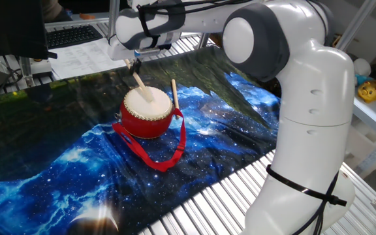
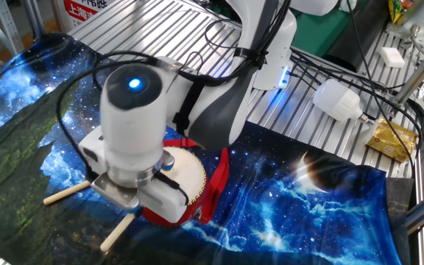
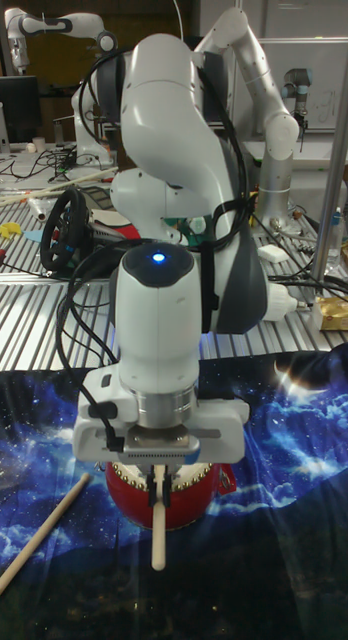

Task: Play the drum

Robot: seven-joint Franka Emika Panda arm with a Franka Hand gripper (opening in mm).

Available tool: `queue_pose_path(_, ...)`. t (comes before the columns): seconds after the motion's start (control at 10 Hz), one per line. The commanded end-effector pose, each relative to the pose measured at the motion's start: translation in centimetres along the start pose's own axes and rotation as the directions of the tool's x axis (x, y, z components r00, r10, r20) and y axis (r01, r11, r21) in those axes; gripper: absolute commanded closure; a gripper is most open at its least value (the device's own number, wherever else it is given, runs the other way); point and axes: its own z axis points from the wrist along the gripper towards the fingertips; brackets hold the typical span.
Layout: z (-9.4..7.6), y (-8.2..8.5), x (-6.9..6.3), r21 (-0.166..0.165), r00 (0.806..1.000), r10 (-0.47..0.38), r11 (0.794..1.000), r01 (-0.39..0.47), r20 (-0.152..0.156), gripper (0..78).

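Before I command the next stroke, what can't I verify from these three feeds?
- Stick tip on the skin of the drum: in one fixed view the held stick lies over the skin; contact or gap unclear.
- The other fixed view: the hand covers part of the drum and hides the fingers.
- Tall fixed view: the drum's top is hidden behind the gripper.

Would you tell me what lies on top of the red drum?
On the red drum's cream skin rests the tip of a wooden stick held by the hand. Another stick lies on the cloth beside it.
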Motion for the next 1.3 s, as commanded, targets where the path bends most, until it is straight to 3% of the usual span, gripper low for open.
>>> queue_pose_path(0.1,-0.7,-0.2,0.0,0.004,0.993,-0.034,0.999,0.034,-0.115,76.3)
queue_pose_path(0.5,-1.4,-0.3,0.3,0.002,0.993,-0.036,0.999,0.036,-0.114,76.3)
queue_pose_path(0.8,-2.1,1.0,0.5,0.007,0.993,-0.015,1.0,0.016,-0.115,76.3)
queue_pose_path(1.1,-2.8,2.7,0.8,0.001,0.993,-0.021,1.0,0.021,-0.119,76.3)
queue_pose_path(1.3,-2.8,5.0,1.0,0.006,0.993,0.005,1.0,-0.004,-0.12,76.3)
